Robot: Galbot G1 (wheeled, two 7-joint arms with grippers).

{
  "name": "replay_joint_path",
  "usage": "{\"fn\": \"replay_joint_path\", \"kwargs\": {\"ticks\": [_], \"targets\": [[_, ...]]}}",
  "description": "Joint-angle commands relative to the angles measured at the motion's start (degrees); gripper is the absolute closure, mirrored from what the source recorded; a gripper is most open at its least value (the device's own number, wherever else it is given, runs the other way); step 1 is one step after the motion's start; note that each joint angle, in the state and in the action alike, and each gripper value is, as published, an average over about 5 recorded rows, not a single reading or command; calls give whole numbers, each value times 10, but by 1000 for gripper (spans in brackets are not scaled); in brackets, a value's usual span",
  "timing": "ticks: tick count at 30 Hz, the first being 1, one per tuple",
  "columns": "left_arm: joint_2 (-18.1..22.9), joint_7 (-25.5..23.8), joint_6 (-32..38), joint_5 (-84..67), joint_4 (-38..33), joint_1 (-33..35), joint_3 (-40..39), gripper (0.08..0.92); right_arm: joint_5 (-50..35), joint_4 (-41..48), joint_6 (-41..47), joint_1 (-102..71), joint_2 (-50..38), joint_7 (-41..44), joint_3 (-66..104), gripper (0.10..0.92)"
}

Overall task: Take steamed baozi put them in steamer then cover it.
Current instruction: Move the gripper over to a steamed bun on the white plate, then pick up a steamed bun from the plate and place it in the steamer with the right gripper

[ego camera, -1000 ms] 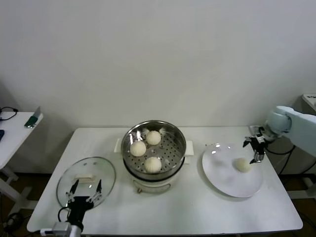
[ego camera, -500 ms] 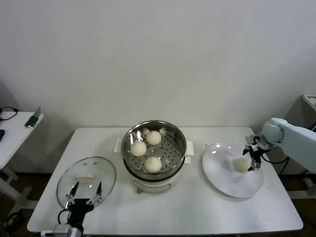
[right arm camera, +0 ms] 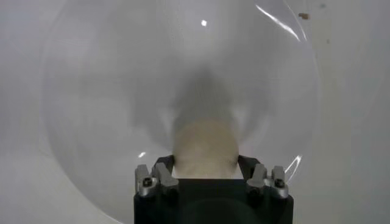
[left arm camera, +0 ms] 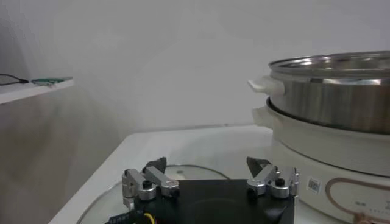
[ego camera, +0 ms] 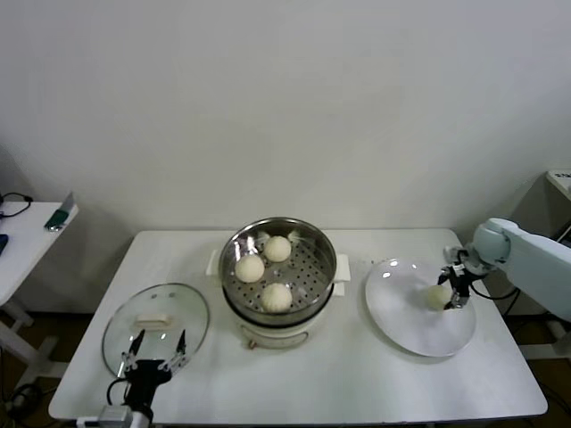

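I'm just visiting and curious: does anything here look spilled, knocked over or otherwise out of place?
Nothing stands out. Three off-white dough buns sit on the perforated tray of the upright round steel steamer, its glass lid lies flat on the white table, and the fourth bun rests on the flat white plate between the right end effector fingers.
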State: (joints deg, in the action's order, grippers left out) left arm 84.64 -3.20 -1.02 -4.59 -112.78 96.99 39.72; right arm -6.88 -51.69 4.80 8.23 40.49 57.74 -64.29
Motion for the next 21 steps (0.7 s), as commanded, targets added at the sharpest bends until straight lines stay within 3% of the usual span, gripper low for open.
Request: {"fn": "replay_joint_path", "kwargs": {"ticks": [1,9,15,21], "targets": [[0,0,0,0,-2,0,1,177,-8,-5,-2,17,0,9,-5,337],[-1,0,-1,0,-2,-3,1,177,-97,-71,-1,184,-21,20,-131,367],[-2,-1,-2,0,-4,-7,0,177,-236,-190,29,404,-8,18,-278,372],[-4,0,-3,-1,-5,-10,-1,177,-354,-305,80,517,50,-7,-316,372]]}}
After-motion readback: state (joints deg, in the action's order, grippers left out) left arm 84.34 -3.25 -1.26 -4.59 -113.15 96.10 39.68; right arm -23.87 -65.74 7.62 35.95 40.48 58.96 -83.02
